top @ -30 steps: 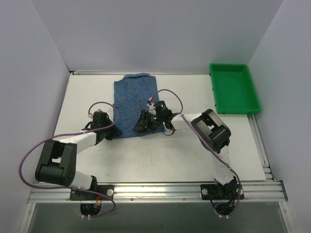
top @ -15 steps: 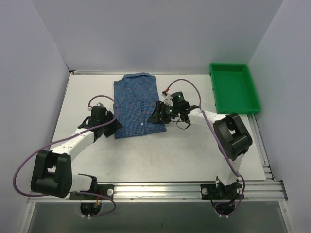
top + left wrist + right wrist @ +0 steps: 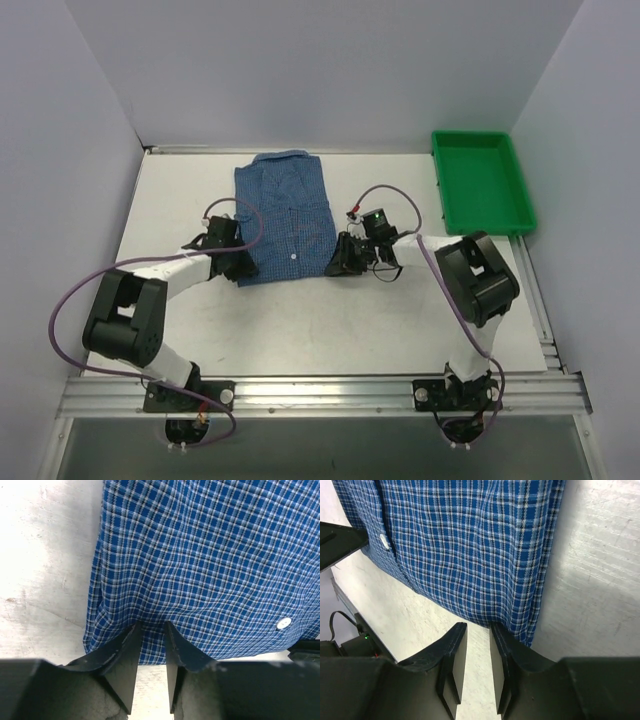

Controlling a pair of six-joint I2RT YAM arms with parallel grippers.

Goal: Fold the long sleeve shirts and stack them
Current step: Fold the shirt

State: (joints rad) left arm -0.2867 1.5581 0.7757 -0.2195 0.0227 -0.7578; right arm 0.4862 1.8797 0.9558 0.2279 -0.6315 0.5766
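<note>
The blue fine-checked long sleeve shirt lies folded in a flat rectangle on the white table, collar at the far end. My left gripper is at its near left corner. In the left wrist view the left gripper rests over the near hem of the shirt, jaws a narrow gap apart, the cloth lying flat under them. My right gripper is at the near right corner. In the right wrist view the right gripper has a narrow gap showing bare table, one fingertip touching the edge of the shirt.
A green tray stands at the back right of the table. White walls close the left, back and right sides. A metal rail with both arm bases runs along the near edge.
My right gripper moved from over the shirt's near half out to its right edge, then back to its near right corner, while my left gripper stayed near the near left corner. The shirt now lies flatter and more square.
</note>
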